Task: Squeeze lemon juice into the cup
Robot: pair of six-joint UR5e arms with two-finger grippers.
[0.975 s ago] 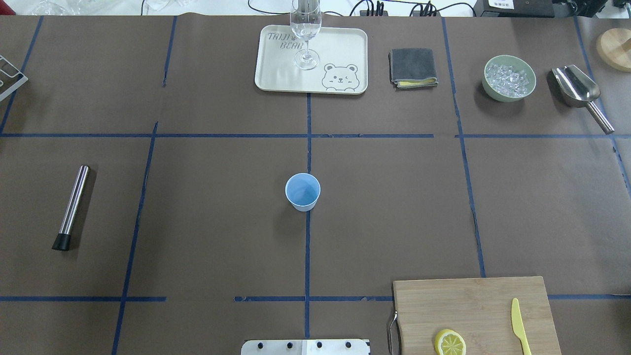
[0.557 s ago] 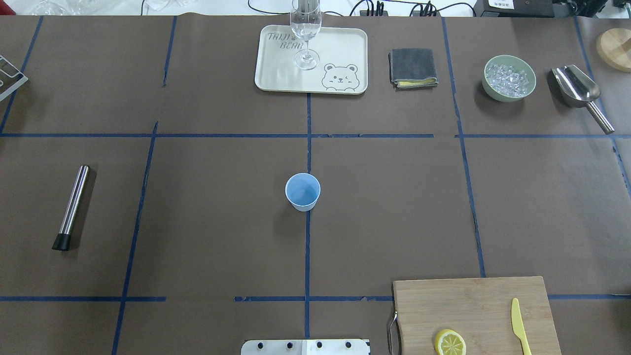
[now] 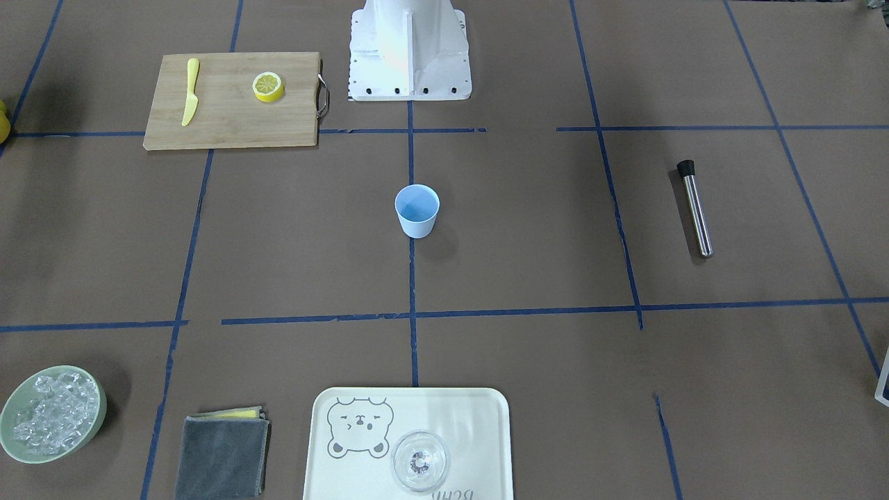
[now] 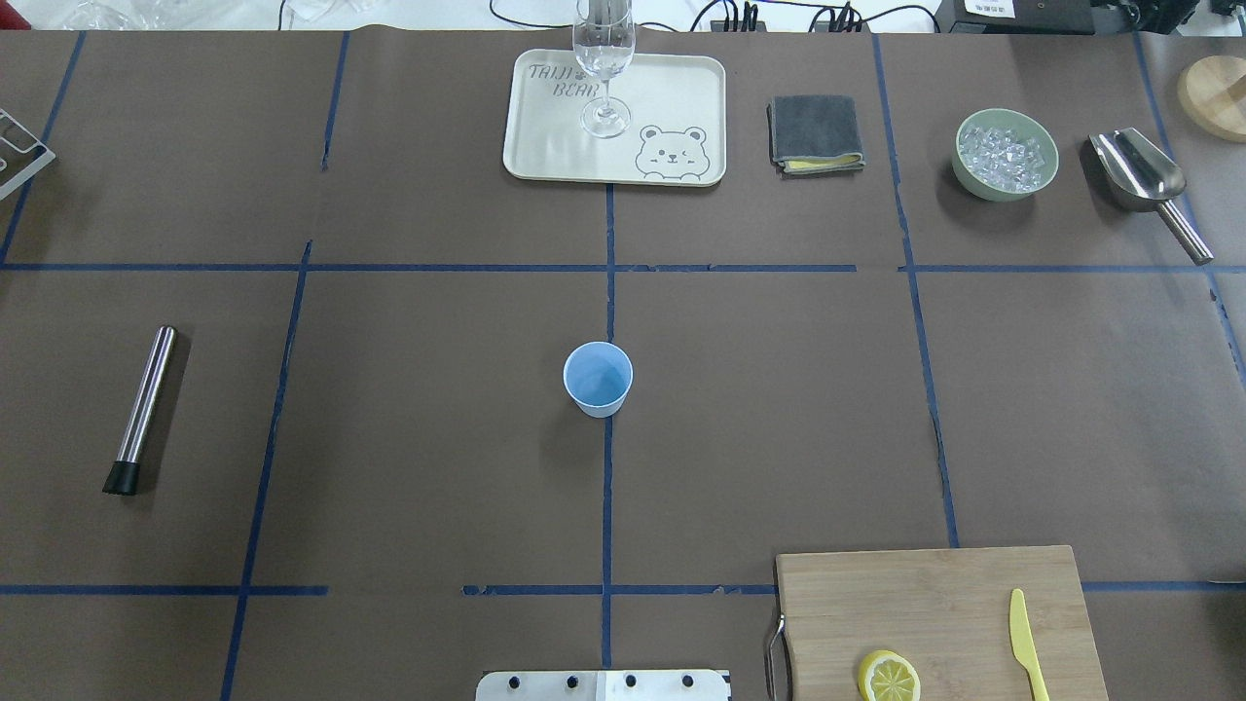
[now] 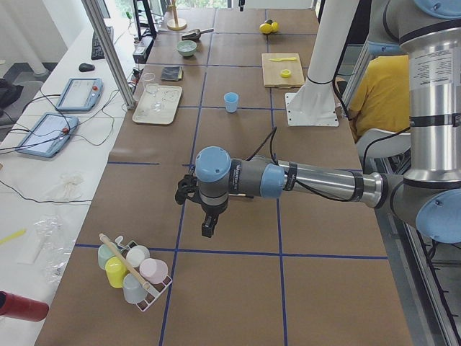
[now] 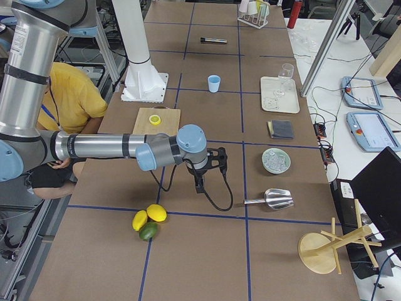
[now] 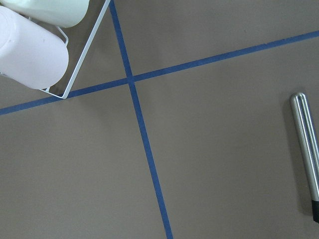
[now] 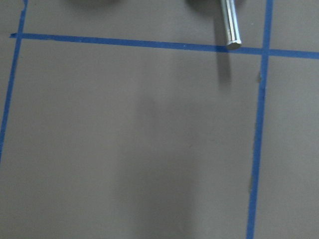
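Note:
The lemon [image 4: 889, 678] lies cut face up on the wooden cutting board [image 4: 925, 604] at the near right, also seen in the front view [image 3: 267, 86]. The light-blue cup [image 4: 598, 378] stands upright at the table's middle [image 3: 417, 210]. Neither gripper appears in the overhead or front views. The left gripper [image 5: 207, 229] hangs over the table's far left end, beside a rack of cups; it is open. The right gripper [image 6: 199, 187] hangs over the right end, past the board; it is open too.
A yellow knife [image 4: 1022, 643] lies on the board. A tray [image 4: 672, 97] with a glass [image 4: 604, 58], a grey cloth [image 4: 816, 132], a bowl of ice [image 4: 1006, 154] and a metal scoop [image 4: 1144, 185] line the far side. A steel muddler [image 4: 143, 409] lies left.

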